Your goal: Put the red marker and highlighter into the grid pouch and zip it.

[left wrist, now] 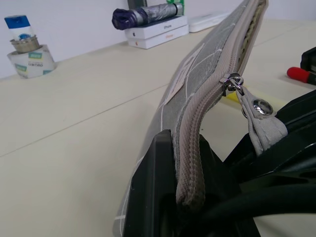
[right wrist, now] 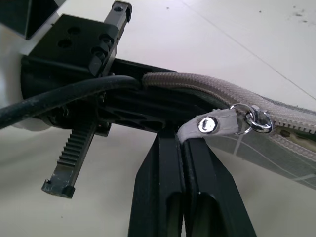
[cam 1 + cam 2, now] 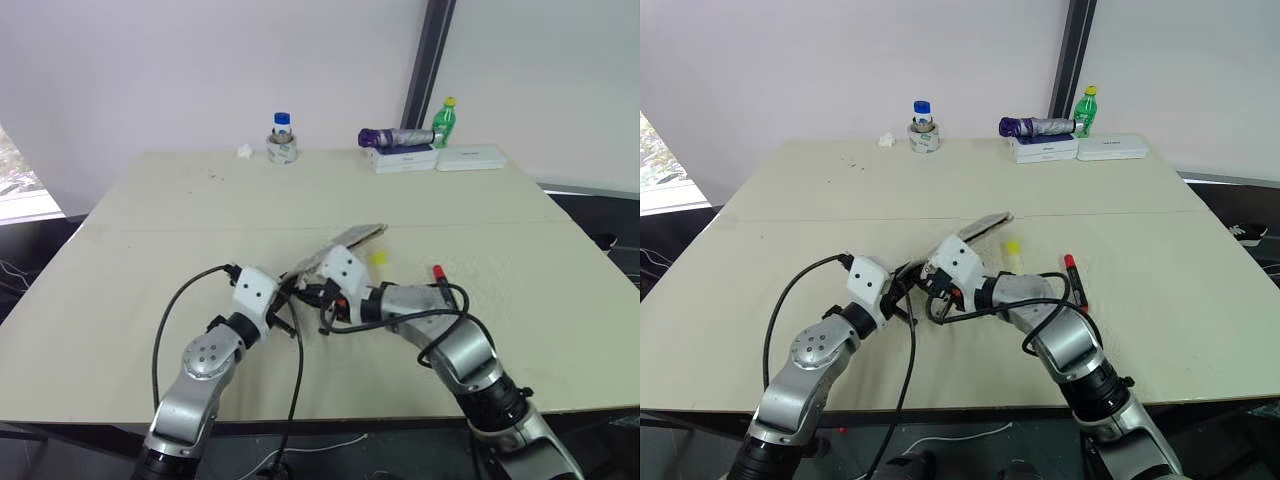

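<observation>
Nearest the robot, the left end effector (image 1: 190, 197) is clamped on the near end of the flat grey fabric grid pouch (image 1: 197, 89) with white grid lines, holding it on edge with the zipper side uppermost and its far end raised off the beige desk (image 3: 200, 220). Touching that same end of the pouch, the right end effector (image 2: 183, 148) has its black fingers pressed together on the grey fabric pull tab (image 2: 210, 124) with a metal rivet, which hangs from the zipper slider by a small ring. The zipper looks closed from the near end up to the slider and open beyond it.

Just beyond the pouch lies the short pale yellow highlighter (image 3: 1012, 247) on the desk, and farther to the pouch's right the slim red marker (image 3: 1073, 272) with a black band. Both are outside the pouch, so nothing is packed yet. By my reading the opening of the pouch is under way; inserting both pens and zipping remain.
</observation>
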